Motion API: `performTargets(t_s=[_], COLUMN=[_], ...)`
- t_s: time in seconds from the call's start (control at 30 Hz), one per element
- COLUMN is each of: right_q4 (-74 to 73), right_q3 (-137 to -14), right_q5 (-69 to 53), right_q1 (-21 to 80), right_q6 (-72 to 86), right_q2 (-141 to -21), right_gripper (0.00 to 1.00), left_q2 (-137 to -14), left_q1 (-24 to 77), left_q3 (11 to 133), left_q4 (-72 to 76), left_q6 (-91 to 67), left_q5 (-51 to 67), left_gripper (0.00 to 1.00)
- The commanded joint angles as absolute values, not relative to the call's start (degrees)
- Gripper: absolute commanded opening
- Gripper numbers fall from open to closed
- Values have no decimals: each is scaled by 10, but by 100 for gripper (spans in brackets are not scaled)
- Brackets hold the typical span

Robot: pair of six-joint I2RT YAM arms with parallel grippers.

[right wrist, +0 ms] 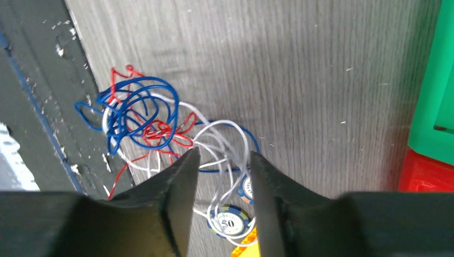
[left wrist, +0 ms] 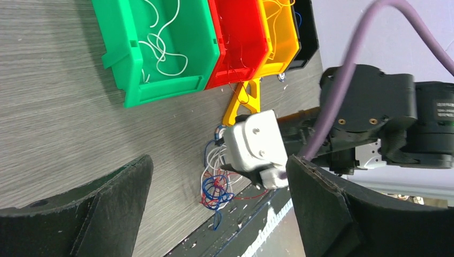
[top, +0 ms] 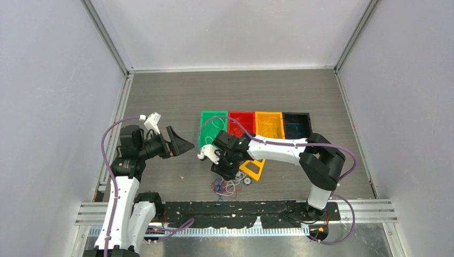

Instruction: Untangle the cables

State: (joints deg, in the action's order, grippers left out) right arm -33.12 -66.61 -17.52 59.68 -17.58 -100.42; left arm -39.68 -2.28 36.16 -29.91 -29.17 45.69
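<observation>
A knot of blue, red and white cables lies on the table by the black front strip; it also shows in the left wrist view and the right wrist view. My right gripper hangs low over the knot's white side. In its own view the right gripper is open a little, with white loops lying between the fingers, not pinched. My left gripper is wide open and empty, raised left of the knot, and shows as such in its own view.
Green, red, orange and black bins stand in a row behind. A white cable lies in the green bin. A yellow plastic piece and two poker chips lie by the knot.
</observation>
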Motion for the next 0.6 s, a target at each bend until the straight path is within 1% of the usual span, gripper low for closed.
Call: performTargets(t_s=[0.0, 0.03, 0.07, 0.1, 0.13, 0.17, 0.37, 0.57], right_q4=[-301, -305, -314, -320, -333, -338, -345, -394], right_q3=[-673, -676, -679, -685, -689, -695, -712, -726], right_q5=[-138, -138, -138, -138, -140, -143, -202, -211], right_q1=[599, 599, 599, 599, 598, 598, 570, 568], right_q6=[-182, -185, -192, -194, -198, -201, -195, -212], right_q2=[-1006, -1001, -997, -988, -982, -966, -872, -887], right_gripper=[38, 26, 20, 9, 7, 6, 5, 5], left_q2=[-389, -389, -391, -390, -391, -390, -389, -396], left_q1=[-26, -26, -26, -26, -26, -26, -26, -26], left_q3=[364, 364, 364, 365, 365, 366, 362, 355], left_q4=[-288, -290, -291, -291, -291, -290, -281, -252], left_q6=[-285, -282, -280, -277, -273, -270, -265, -281], left_q5=[477, 477, 477, 478, 480, 481, 488, 500], left_gripper=[96, 95, 95, 94, 94, 93, 90, 89])
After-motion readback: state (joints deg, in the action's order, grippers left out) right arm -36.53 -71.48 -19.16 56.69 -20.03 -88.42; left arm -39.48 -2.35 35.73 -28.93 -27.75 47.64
